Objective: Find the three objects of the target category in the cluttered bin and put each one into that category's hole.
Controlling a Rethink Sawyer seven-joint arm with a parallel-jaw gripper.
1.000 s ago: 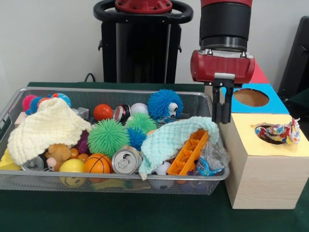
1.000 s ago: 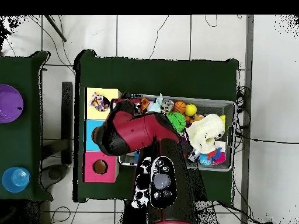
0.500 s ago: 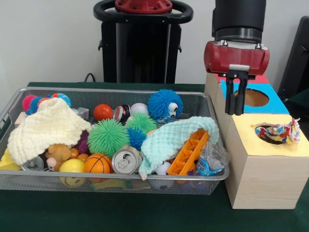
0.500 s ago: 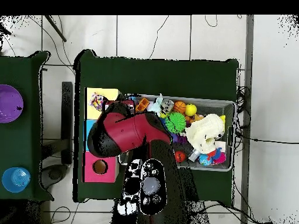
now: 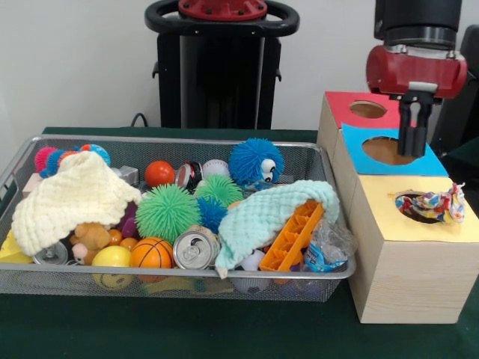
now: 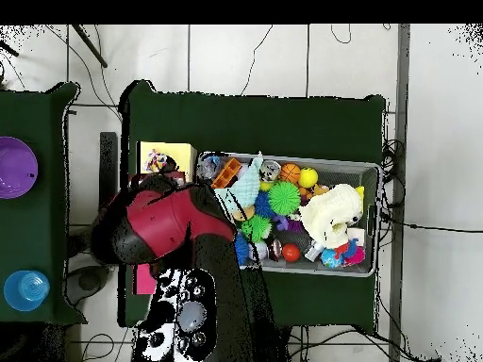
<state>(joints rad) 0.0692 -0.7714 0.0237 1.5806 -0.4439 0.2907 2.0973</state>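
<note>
Over the last second the gripper (image 5: 414,142) has swung from the wire bin's (image 5: 22,161) corner out over the wooden box (image 5: 404,277), and now hangs above the blue panel's hole (image 5: 388,150). Its fingers look pressed together and empty. A patterned cloth (image 5: 429,205) lies bunched in the yellow panel's hole, partly spilling over the rim. In the bin lie a cream knitted cloth (image 5: 71,196) and a mint one (image 5: 263,212): probably light, limp and grippy, best pinched at a raised fold.
</note>
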